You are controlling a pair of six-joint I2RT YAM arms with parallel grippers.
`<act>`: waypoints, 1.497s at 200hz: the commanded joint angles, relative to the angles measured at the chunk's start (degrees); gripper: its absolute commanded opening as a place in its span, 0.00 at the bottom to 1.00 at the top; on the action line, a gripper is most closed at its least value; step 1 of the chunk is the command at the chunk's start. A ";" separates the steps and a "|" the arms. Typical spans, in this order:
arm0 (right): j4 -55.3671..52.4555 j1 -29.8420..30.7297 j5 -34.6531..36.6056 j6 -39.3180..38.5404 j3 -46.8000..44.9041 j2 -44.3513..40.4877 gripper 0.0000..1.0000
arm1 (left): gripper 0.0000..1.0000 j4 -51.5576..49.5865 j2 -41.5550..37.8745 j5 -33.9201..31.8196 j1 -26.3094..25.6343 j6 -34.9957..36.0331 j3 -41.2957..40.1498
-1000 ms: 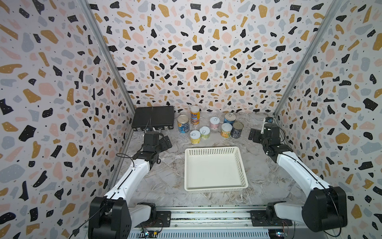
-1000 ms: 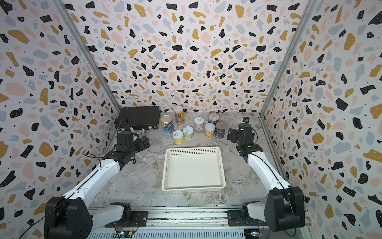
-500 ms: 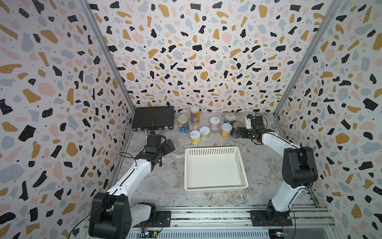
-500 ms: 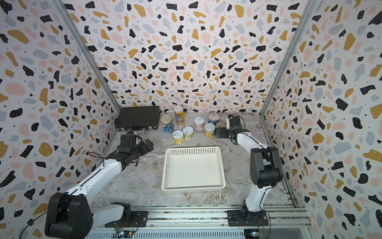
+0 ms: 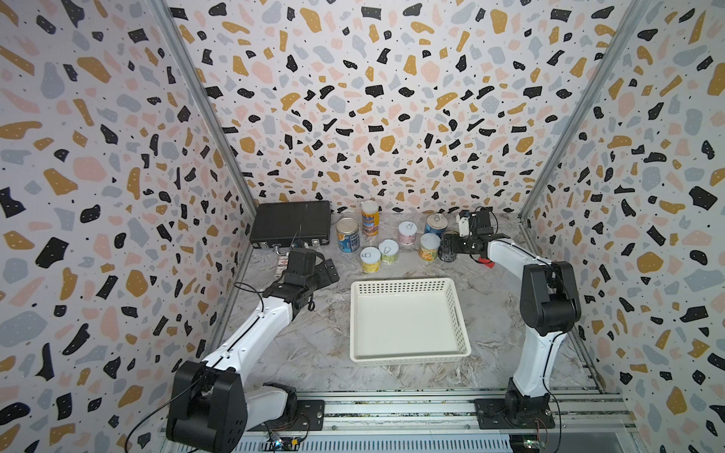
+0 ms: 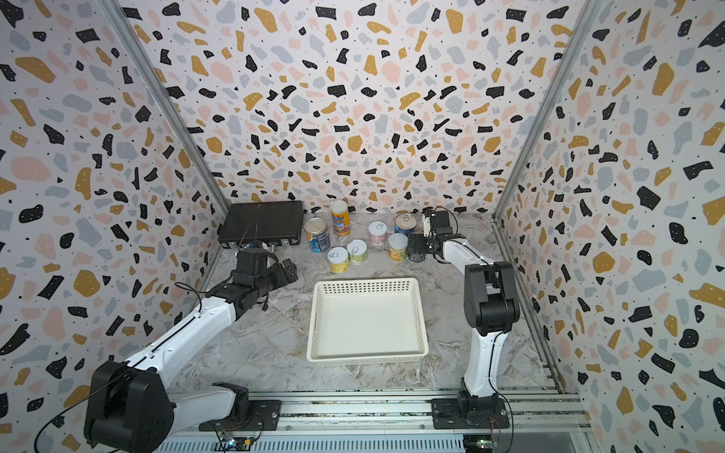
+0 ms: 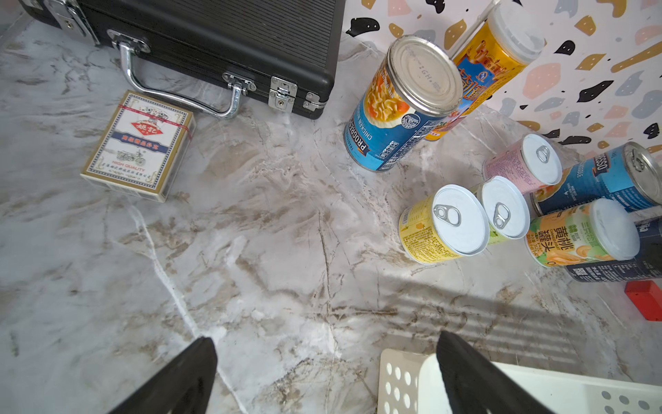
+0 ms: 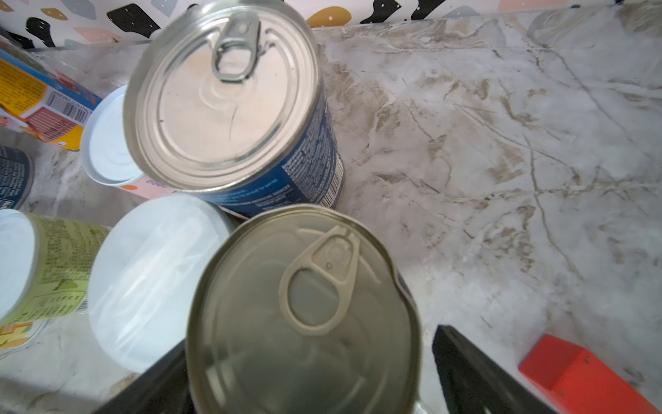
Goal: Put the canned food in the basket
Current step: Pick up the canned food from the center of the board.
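Observation:
Several cans stand in a cluster behind the white basket (image 5: 400,283) (image 6: 367,286), which holds nothing. My right gripper (image 5: 449,244) (image 8: 311,337) is open, its jaws on either side of the navy can (image 5: 448,251) (image 8: 304,312) with a bare-metal top, at the cluster's right end. A gap shows between the can and one finger (image 8: 462,365). A blue can (image 8: 229,96) stands just behind it. My left gripper (image 5: 329,272) (image 7: 325,337) is open and empty over the table by the basket's far left corner (image 7: 401,380). A yellow can (image 7: 440,225) and a tall blue can (image 7: 404,107) lie ahead of it.
A black briefcase (image 5: 292,225) lies at the back left, with a card packet (image 7: 139,143) in front of it. A small red block (image 5: 487,263) (image 8: 580,376) sits just right of the navy can. Patterned walls close in the back and both sides.
My right arm has swung in from the right side to the cans, and its open jaws now straddle the navy can. My left gripper has drifted slightly toward the basket.

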 commanded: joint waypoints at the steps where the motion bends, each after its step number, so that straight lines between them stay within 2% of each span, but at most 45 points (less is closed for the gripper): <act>1: -1.96 -0.12 0.11 -0.95 4.24 1.45 1.00 | 1.00 -3.23 1.11 1.00 0.10 -0.90 3.03; 40: -3.18 -0.14 -0.27 -1.12 8.61 4.91 1.00 | 1.00 -2.40 -1.54 1.76 0.09 -0.47 1.47; 53: -3.55 -0.16 -0.33 -1.23 9.22 5.24 0.97 | 1.00 -2.32 -2.58 1.39 0.01 -0.49 0.87; 147: -3.51 -1.04 -1.42 0.54 8.16 0.55 0.46 | 1.00 -0.91 -3.57 2.27 -0.06 -0.38 -0.09; 166: -1.51 -1.66 -2.17 1.56 6.24 -1.06 0.40 | 1.00 -0.85 -3.67 2.25 -0.08 -0.46 -0.12; 195: -1.71 -2.02 -1.51 2.07 5.61 -2.75 0.33 | 1.00 -0.80 -3.31 2.53 -0.08 -0.51 0.00; 234: -2.37 -1.98 0.54 2.82 4.00 -6.52 0.32 | 1.00 -0.37 -3.14 3.04 -0.08 -0.81 -0.12; 263: -5.23 -1.99 3.57 4.27 2.53 -10.23 0.29 | 1.00 1.88 -3.24 5.73 -0.08 -2.33 -1.80; 299: -10.83 -1.95 3.65 4.57 2.12 -15.39 0.25 | 1.00 3.92 -4.12 5.88 0.01 -3.63 -2.24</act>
